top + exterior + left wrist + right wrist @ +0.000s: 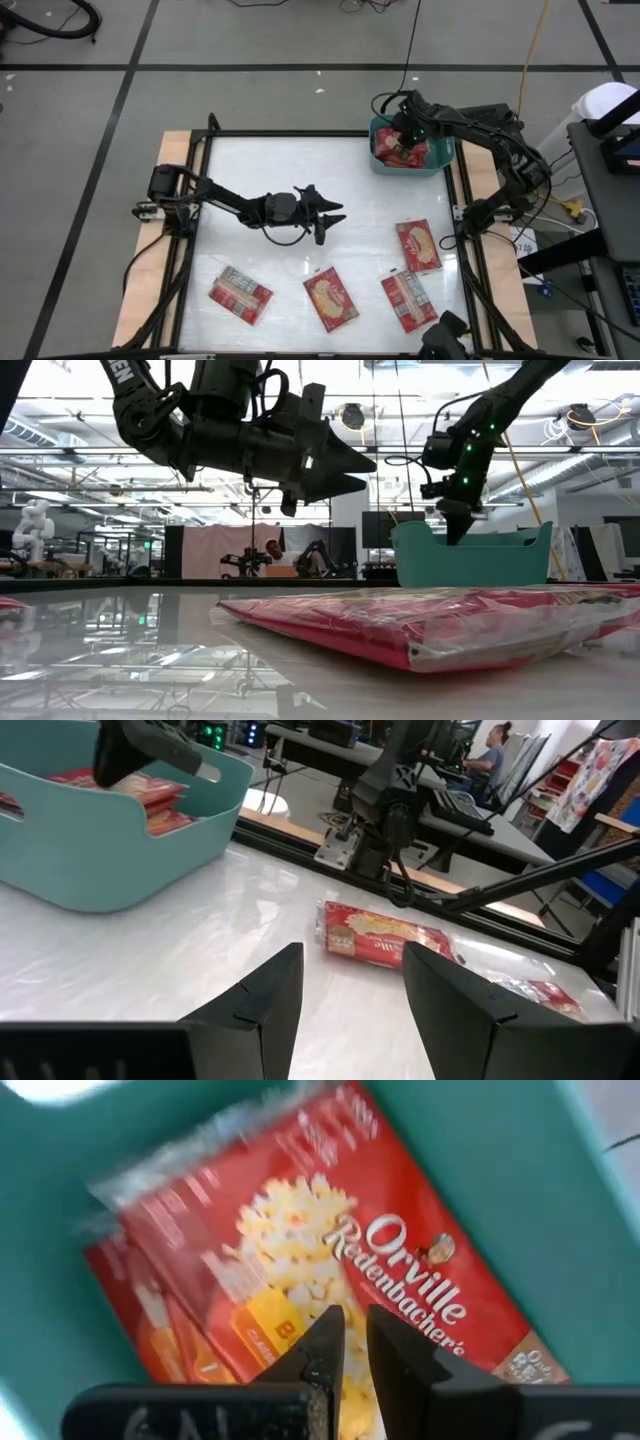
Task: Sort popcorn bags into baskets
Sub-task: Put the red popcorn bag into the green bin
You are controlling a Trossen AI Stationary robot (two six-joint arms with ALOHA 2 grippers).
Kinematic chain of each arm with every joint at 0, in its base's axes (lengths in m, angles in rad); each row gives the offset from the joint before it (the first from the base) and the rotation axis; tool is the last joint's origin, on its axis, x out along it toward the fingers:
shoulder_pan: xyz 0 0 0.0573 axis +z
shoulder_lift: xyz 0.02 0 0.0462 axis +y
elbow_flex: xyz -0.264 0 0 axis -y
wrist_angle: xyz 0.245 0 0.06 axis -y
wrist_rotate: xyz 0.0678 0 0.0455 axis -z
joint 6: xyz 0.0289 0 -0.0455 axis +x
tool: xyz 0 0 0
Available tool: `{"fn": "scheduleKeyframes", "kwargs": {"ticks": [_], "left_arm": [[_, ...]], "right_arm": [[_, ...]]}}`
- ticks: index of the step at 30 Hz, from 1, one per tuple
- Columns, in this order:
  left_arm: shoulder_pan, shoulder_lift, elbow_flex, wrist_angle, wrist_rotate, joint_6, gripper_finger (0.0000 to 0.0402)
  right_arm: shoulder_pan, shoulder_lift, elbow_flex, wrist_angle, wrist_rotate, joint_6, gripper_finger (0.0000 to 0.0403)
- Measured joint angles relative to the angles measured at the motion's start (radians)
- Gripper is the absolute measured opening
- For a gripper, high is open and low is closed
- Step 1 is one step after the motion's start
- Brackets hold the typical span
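**Right gripper over the tub, 4 bags left on the table**

The right gripper (pixel 405 137) hangs inside the teal basket (pixel 378 162) at the table's far right corner, its fingers (pixel 322 1342) drawn close together with only a narrow gap and nothing between them. Directly below its tips lies a red popcorn bag (pixel 330 1250), picture side up, flat on other packets; in the right wrist view its long axis runs diagonally across the tub floor. From above, the packets in the basket (pixel 428 152) sit just beside and beneath this gripper.

The left gripper (pixel 330 218) hovers above the middle of the table with its fingers (pixel 262 995) moderately spread, empty, pointing toward the right side. Ahead of it and slightly nearer the front edge lies a bag (pixel 417 245), long axis running roughly front to back. A second bag (pixel 407 300) lies beyond that toward the front right, also lengthwise front to back, printed panel up. Near the front edge, below the left gripper, a third bag (pixel 331 298) lies tilted, picture up. A fourth bag (pixel 241 293) lies toward the front left, long axis tilted across the table.
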Motion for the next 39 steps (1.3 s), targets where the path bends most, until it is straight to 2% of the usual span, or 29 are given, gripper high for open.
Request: {"fn": "scheduleKeyframes", "kwargs": {"ticks": [6,9,17,23,25,29,32,35,39], "left_arm": [[-0.001,0.0,0.0,-0.003,-0.001,-0.001,0.0175],[-0.006,0.0,0.0,-0.021,-0.001,-0.001,0.0175],[-0.052,0.001,0.0,-0.023,-0.004,-0.007,0.0175],[-0.138,-0.016,0.0,-0.055,-0.004,-0.025,0.0175],[-0.169,-0.017,0.0,-0.07,-0.007,-0.035,0.0175],[-0.235,-0.017,0.0,-0.107,-0.029,-0.072,0.0175],[-0.29,-0.016,0.0,-0.169,-0.079,-0.087,0.0175],[-0.335,-0.016,0.0,-0.159,-0.091,-0.092,0.0175],[-0.361,-0.016,0.0,-0.175,-0.091,-0.123,0.0177]], "right_arm": [[0.049,-0.119,0.001,-0.023,-0.005,0.084,0.0039],[0.112,-0.211,-0.006,-0.07,-0.049,0.153,0.0038],[0.387,-0.416,-0.136,-0.051,-0.049,0.353,0.0039],[0.63,-0.517,-0.34,0.113,-0.048,0.545,0.0039],[0.714,-0.53,-0.401,0.179,-0.044,0.611,0.0039],[0.905,-0.519,-0.465,0.289,0.037,0.735,0.0039],[1.047,-0.49,-0.468,0.327,0.12,0.806,0.0039],[1.168,-0.454,-0.468,0.387,0.198,0.861,0.0039],[1.284,-0.388,-0.468,0.493,0.241,0.895,0.0039]]}}
